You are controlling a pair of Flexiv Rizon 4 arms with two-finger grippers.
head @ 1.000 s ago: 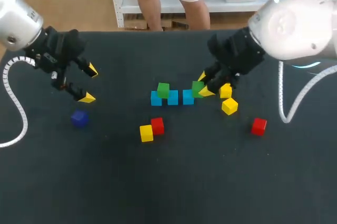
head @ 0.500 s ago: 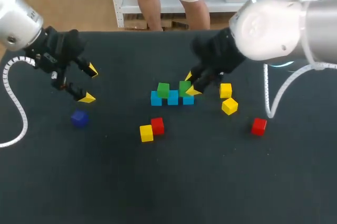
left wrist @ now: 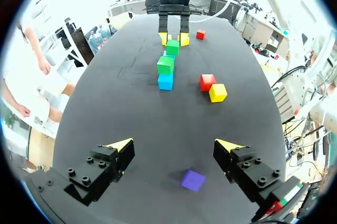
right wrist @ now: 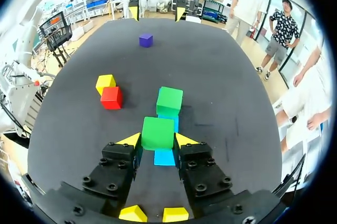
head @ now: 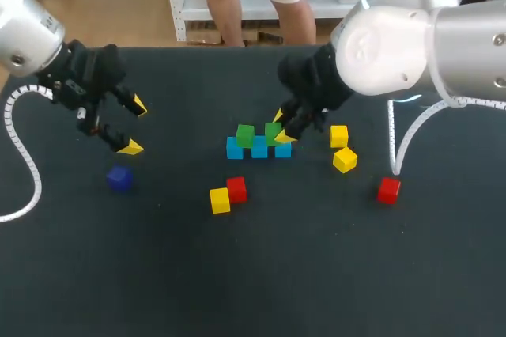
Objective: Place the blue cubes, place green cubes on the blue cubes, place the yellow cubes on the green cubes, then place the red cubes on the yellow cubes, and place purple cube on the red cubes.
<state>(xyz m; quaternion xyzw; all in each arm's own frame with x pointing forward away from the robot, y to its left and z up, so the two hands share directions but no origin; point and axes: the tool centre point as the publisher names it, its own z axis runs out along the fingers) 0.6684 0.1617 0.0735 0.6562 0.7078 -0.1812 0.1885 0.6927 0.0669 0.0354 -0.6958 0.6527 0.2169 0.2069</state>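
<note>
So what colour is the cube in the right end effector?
Green; the cube shows best in the right wrist view.

The table (head: 237,274) looks matt black and faintly grainy. The green cube (right wrist: 157,129) is smooth with a low sheen. The right arm (head: 411,44) has a glossy silver shell; the right gripper (right wrist: 157,141) is matt black.

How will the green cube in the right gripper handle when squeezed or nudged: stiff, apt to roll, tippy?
Probably stiff: the green cube shows crisp square edges while clamped in the right gripper. It is unlikely to roll, since its faces look flat. It might tip if set off-centre on the blue cubes, whose tops look no wider than it is.
</note>
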